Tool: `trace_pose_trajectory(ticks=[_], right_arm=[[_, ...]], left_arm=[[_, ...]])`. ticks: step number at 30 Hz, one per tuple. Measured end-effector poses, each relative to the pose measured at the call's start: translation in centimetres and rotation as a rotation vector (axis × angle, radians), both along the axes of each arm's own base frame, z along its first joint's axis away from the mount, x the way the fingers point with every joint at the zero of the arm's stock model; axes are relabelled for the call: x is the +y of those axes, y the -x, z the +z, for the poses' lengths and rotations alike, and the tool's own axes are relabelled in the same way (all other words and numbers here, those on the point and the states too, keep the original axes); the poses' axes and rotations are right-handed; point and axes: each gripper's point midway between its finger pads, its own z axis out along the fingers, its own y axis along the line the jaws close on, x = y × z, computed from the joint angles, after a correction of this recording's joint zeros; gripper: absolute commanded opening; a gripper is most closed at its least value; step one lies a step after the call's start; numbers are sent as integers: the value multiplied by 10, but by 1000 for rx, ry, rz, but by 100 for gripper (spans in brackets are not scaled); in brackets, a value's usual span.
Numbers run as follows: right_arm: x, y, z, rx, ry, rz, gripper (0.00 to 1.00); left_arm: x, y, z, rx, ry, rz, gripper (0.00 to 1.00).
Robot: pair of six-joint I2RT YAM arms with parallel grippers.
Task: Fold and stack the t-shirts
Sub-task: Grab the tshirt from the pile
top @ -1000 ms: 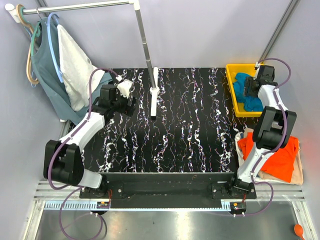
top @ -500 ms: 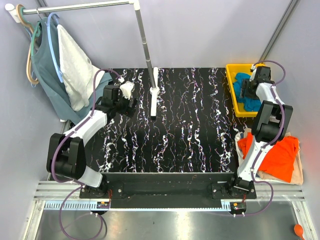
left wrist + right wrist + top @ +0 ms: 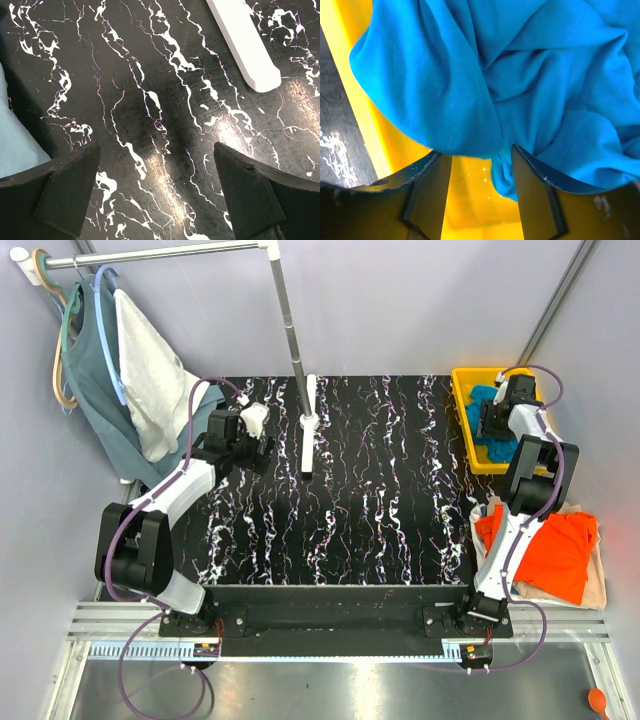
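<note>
I have the right fingers [image 3: 427, 192] down inside the yellow plastic bin [image 3: 365, 125] at the far right corner of the black marbled counter [image 3: 380, 500], where the crumpled teal-blue t-shirt [image 3: 520, 75] lies. They are half spread and not yet pinching. One fold of the cloth hangs into the gap, and I see yellow bin floor between them. The left fingers [image 3: 65, 195] are spread wide over bare counter, holding nothing, near the white flat bar [image 3: 245, 45]. The bright orange t-shirt [image 3: 560, 550] lies on the cream t-shirt [image 3: 597, 585] at the near right, beside the counter.

What can go wrong, I think: the fold sits close to one finger only, so they may close on a thin edge and the shirt slips out at the lift. If they go too deep, they may press on the bin floor or drag the bin.

Against one second ago, the right wrist is further to the left and its fingers are narrower. The left arm is almost where it was.
</note>
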Motion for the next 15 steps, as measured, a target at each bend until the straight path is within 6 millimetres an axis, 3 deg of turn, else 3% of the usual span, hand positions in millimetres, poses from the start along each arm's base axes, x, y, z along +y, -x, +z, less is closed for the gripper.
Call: trace_pose_trajectory(ticks=[9,15], right_arm=[[-1,-10,5,-22,-5,-1,52],[0,-19,14,-44,-14,8,29]], left_arm=[[2,-2,-1,-2,-15,5,99],[2,-2,-3,3,-20,5,99]])
